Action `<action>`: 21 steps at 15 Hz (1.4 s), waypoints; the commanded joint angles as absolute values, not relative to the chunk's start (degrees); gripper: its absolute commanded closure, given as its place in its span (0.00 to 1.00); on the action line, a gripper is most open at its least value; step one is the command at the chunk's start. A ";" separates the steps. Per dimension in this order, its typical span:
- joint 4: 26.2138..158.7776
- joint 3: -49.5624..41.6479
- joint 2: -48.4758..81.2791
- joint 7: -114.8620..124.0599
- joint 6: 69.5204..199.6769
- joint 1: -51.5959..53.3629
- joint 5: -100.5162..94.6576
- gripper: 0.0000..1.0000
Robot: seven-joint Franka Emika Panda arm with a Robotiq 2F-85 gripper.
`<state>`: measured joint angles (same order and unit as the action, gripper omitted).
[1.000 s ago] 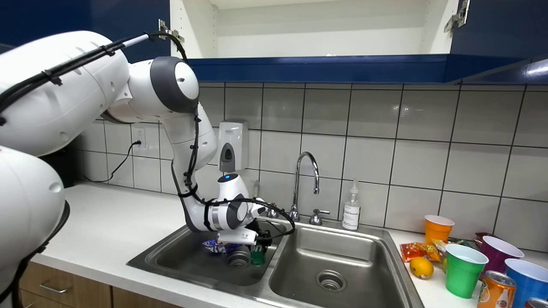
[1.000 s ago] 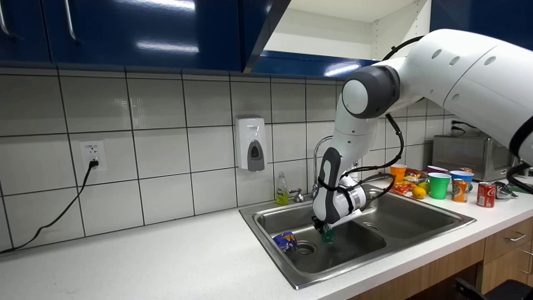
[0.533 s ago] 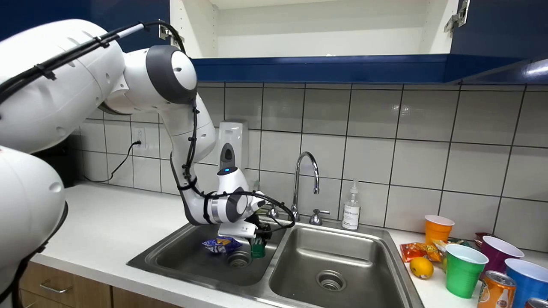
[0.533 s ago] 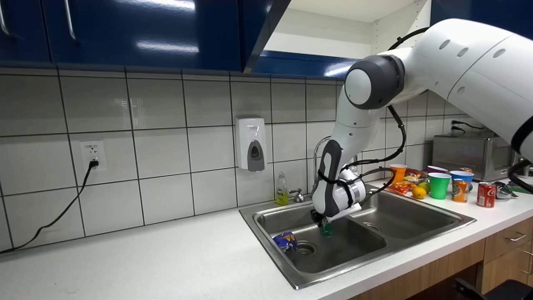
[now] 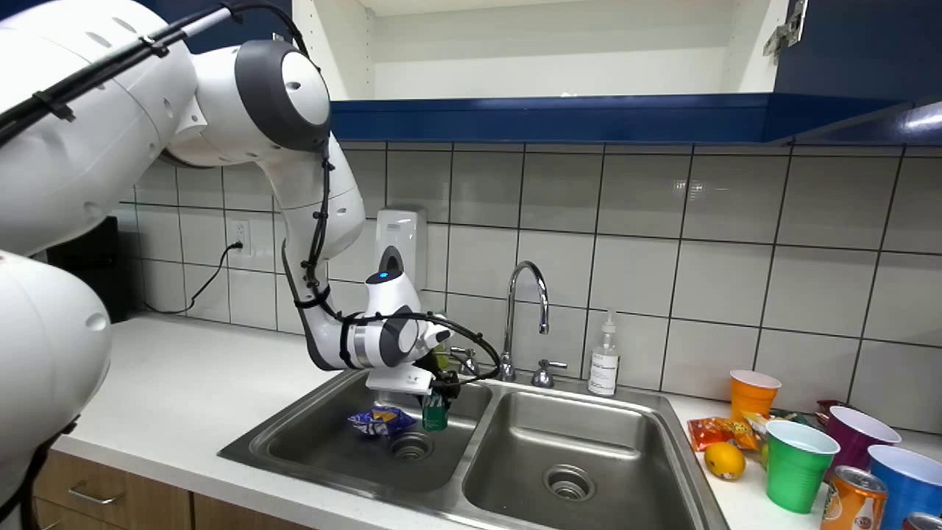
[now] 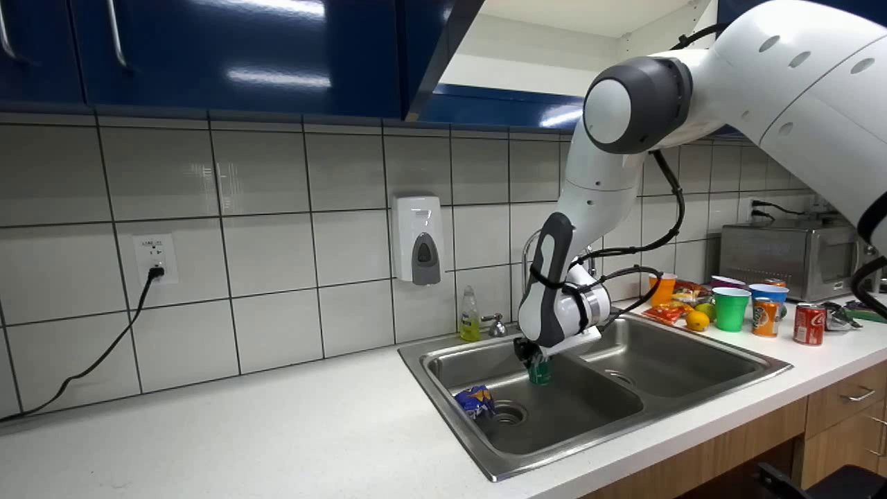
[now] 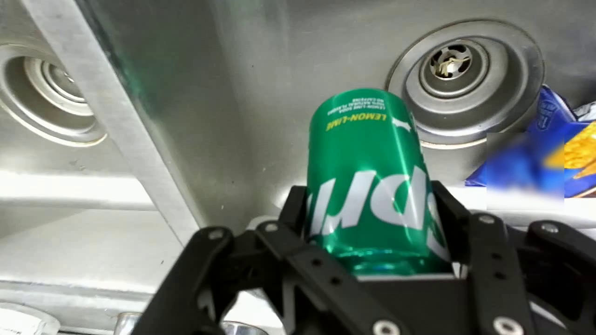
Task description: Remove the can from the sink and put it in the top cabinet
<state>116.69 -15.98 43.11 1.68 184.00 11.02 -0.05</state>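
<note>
The green can (image 5: 434, 415) is held in my gripper (image 7: 368, 200), with one finger on each side. In the wrist view the can (image 7: 368, 153) points away from the palm, its lower part between the fingers. The gripper also shows in an exterior view (image 6: 532, 356), with the can (image 6: 540, 374) below it. The can hangs above the floor of the left-hand basin of the steel sink (image 5: 589, 427), apart from that floor. The top cabinet (image 5: 548, 59) stands open above the sink, its white interior showing in both exterior views (image 6: 533, 62).
A blue-purple snack bag (image 5: 381, 421) lies in the same basin by the drain. The chrome faucet (image 5: 510, 316) and a soap bottle (image 5: 604, 361) stand behind the sink. Cups, fruit and cans, with a green cup (image 5: 798, 464), stand beside it. The cabinet's blue lower edge (image 5: 548, 118) overhangs.
The arm has risen, and the gripper has lifted the can up from the basin floor, shifting slightly left in both exterior views. The can stays between the fingers.
</note>
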 commanded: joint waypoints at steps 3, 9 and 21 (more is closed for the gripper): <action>124.23 -13.75 33.75 -0.22 181.97 9.33 -1.45 0.60; 130.26 -12.43 26.76 -1.02 180.05 8.23 -2.24 0.60; 140.38 -10.99 13.99 0.00 175.06 8.27 -4.46 0.60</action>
<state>136.53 -12.69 20.10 0.76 177.96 10.05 -3.06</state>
